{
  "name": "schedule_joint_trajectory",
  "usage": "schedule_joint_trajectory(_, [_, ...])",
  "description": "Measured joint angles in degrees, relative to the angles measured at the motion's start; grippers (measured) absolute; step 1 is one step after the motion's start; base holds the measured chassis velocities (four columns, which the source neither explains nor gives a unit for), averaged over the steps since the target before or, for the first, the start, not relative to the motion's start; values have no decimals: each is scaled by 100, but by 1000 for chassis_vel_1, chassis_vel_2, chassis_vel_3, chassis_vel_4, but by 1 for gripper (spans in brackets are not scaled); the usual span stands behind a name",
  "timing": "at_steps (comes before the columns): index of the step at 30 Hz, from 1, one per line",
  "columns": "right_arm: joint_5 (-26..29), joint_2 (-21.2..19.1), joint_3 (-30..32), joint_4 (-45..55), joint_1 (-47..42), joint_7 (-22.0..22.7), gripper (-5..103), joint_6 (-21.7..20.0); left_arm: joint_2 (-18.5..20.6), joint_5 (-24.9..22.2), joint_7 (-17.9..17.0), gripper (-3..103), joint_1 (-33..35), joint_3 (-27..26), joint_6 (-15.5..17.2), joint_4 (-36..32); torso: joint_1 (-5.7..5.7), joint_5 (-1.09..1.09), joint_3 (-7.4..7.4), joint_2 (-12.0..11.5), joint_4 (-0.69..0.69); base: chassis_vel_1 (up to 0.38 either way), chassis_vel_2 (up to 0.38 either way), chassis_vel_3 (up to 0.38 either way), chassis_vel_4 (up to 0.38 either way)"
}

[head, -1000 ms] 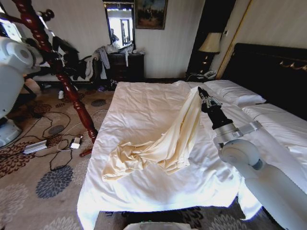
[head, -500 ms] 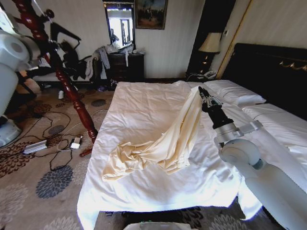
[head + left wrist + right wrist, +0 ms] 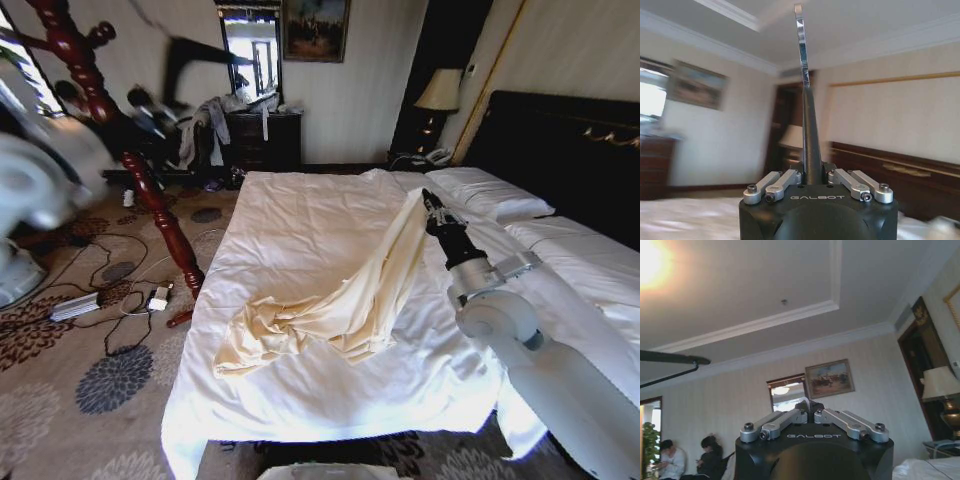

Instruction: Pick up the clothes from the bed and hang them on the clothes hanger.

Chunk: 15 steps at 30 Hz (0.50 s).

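The bed (image 3: 300,210) fills the foreground, and a cream garment (image 3: 330,310) lies bunched on its white duvet near the foot. From there one edge of the garment rises in a taut sheet toward the pillows. The right gripper (image 3: 432,212) holds the top of that sheet, clenched on the cloth's upper edge above the mattress. It is almost exactly where it was a second ago, and the fabric hangs much as it did.

The change is on the robot's left. The left arm is blurred in mid-swing past the dark wooden coat stand (image 3: 150,190). It has carried the clothes hanger (image 3: 205,50) across from beside the stand toward the bed. The left gripper (image 3: 812,172) is clamped tight on the hanger, which stands edge-on between its fingers (image 3: 790,179) with the silver hook pointing at the ceiling. Hanger and garment are still well apart, so the hanging has not yet begun. With the cloth lifted and held steady, the hanger appears to be on its way across to it
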Motion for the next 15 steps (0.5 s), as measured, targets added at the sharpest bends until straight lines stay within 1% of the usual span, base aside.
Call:
schedule_joint_trajectory(1, [0, 0, 0, 0, 0, 0, 1, 0, 0, 0, 0, 17, 0, 0, 0, 0, 0, 0, 0, 0, 0, 0, 0, 0, 0])
schedule_joint_trajectory(3, [-20, 52, 10, -81, -6, 4, 1, 4, -138, 38, 208, 17, 462, -2, -93, -370, -1, 4, -1, 0, 3, 0, 0, 0, 0])
schedule_joint_trajectory(5, [-61, 80, 34, -153, -27, 4, 1, 25, -228, 124, 361, 17, 872, -2, -139, -619, 0, 2, -1, 0, 3, 0, 0, 0, 0])
schedule_joint_trajectory(6, [-61, 80, 34, -153, -27, 4, 1, 25, -228, 124, 361, 17, 872, -2, -139, -619, 0, 2, -1, 0, 3, 0, 0, 0, 0])
schedule_joint_trajectory(7, [-73, 87, 39, -180, -30, 3, 1, 31, -254, 152, 389, 17, 1009, -2, -147, -689, -1, 1, 0, 0, 3, 0, 0, 0, 0])
schedule_joint_trajectory(8, [-90, 102, 47, -230, -29, 4, 1, 41, -300, 228, 426, 17, 1266, -2, -157, -814, 0, 0, 0, 0, 3, 0, 0, 0, 0])
schedule_joint_trajectory(9, [-111, 121, 48, -325, -11, 6, 1, 58, -377, 412, 451, 17, 1668, -7, -158, -1003, 0, 1, 0, 0, 5, 0, 0, 0, 0])
schedule_joint_trajectory(11, [-127, 124, 46, -401, 26, 22, 1, 66, -426, 526, 444, 17, 1920, 28, -143, -1142, 0, 1, 0, 0, 5, 0, 0, 0, 0])
schedule_joint_trajectory(12, [-127, 124, 46, -401, 26, 22, 1, 66, -426, 526, 444, 17, 1920, 28, -143, -1142, 0, 1, 0, 0, 5, 0, 0, 0, 0])
schedule_joint_trajectory(15, [-200, 105, -3, -561, 98, 56, 1, 69, -451, 623, 443, 17, 2159, 159, 9, -1426, 0, 1, 0, 0, 5, 0, 0, 0, 0])
